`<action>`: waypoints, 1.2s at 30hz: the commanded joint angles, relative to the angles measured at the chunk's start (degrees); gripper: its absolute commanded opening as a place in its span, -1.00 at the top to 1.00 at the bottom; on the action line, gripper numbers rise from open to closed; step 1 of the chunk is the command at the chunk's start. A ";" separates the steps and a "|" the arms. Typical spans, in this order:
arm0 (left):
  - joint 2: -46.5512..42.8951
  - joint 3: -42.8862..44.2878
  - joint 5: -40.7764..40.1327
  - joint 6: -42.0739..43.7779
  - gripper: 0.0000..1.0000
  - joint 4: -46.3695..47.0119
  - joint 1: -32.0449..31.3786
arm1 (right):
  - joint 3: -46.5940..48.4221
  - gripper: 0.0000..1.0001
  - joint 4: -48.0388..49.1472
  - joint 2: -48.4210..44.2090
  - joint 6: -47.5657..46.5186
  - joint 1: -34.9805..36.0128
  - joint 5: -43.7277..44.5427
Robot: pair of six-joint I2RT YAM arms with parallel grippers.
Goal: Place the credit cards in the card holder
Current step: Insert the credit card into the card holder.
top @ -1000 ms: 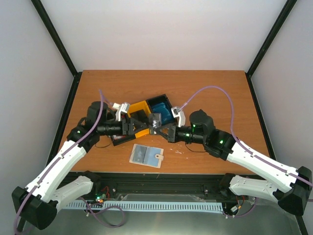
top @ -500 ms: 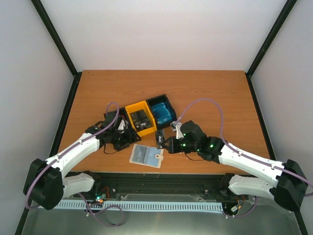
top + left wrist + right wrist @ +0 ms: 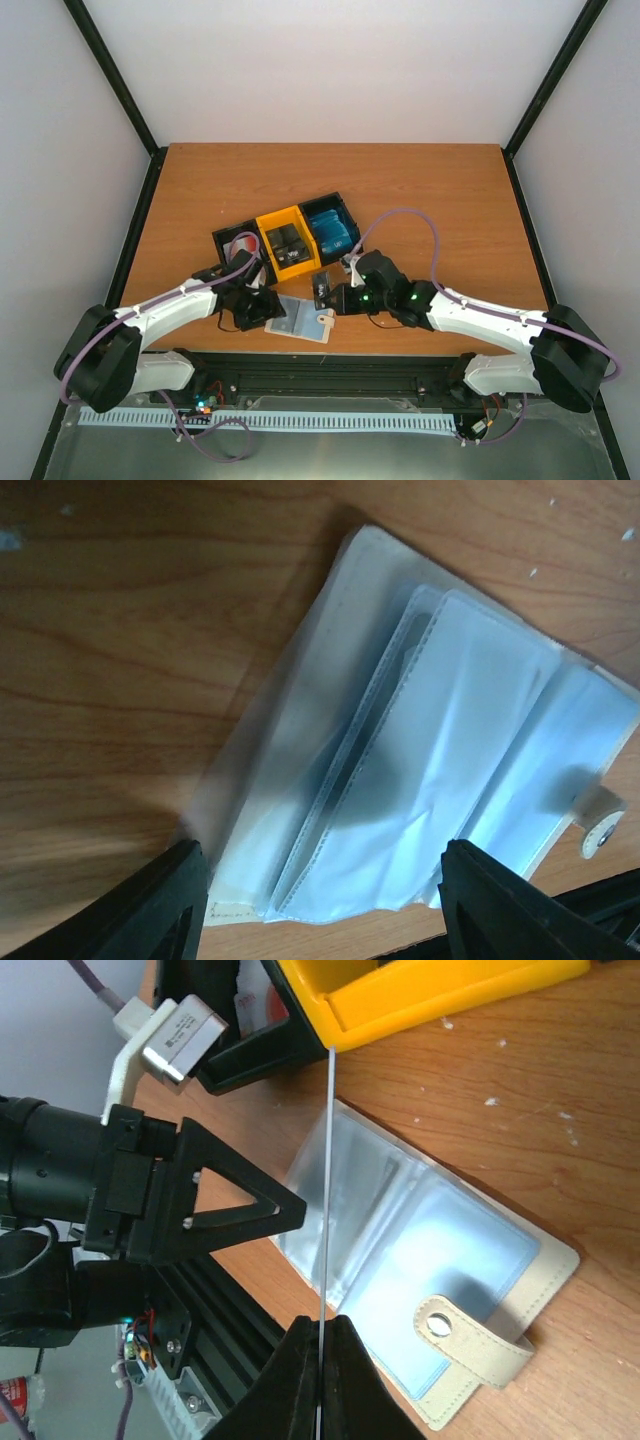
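Note:
The card holder [image 3: 303,319] lies open near the table's front edge, cream outside and pale blue with clear pockets [image 3: 440,740] inside, its snap tab [image 3: 470,1332] to the right. My left gripper [image 3: 262,308] is open and low over the holder's left half, one finger [image 3: 165,905] on each side of it. My right gripper [image 3: 320,1338] is shut on one of the credit cards [image 3: 326,1180], a dark one [image 3: 321,287] held on edge just above the holder's pockets. More credit cards [image 3: 291,240] sit in the tray.
A three-compartment tray [image 3: 272,219] in black and yellow stands just behind the holder, its yellow wall [image 3: 430,995] close to the held card. The table's front edge and black rail [image 3: 330,365] lie right below both grippers.
Both arms have drawn back from above the tray toward the front edge. The left gripper dropped to the holder's left side; the right brought its card down over the holder.

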 commanded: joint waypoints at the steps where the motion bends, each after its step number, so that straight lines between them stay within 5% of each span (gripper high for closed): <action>1: 0.39 -1.19 2.23 2.24 -0.30 2.60 -0.73 | -2.81 0.94 3.17 -0.45 2.77 0.26 1.89; 4: 0.77 -2.29 4.04 3.53 -0.25 4.00 -0.72 | -3.57 0.94 3.40 -0.45 3.95 0.66 4.04; 11: 2.25 -2.84 8.50 6.68 0.38 4.88 -0.73 | -7.44 0.95 8.31 0.12 11.16 2.25 8.62; 36: 3.99 -1.57 7.57 8.90 0.46 3.31 -0.73 | -12.90 0.95 37.38 19.67 18.91 3.92 -3.50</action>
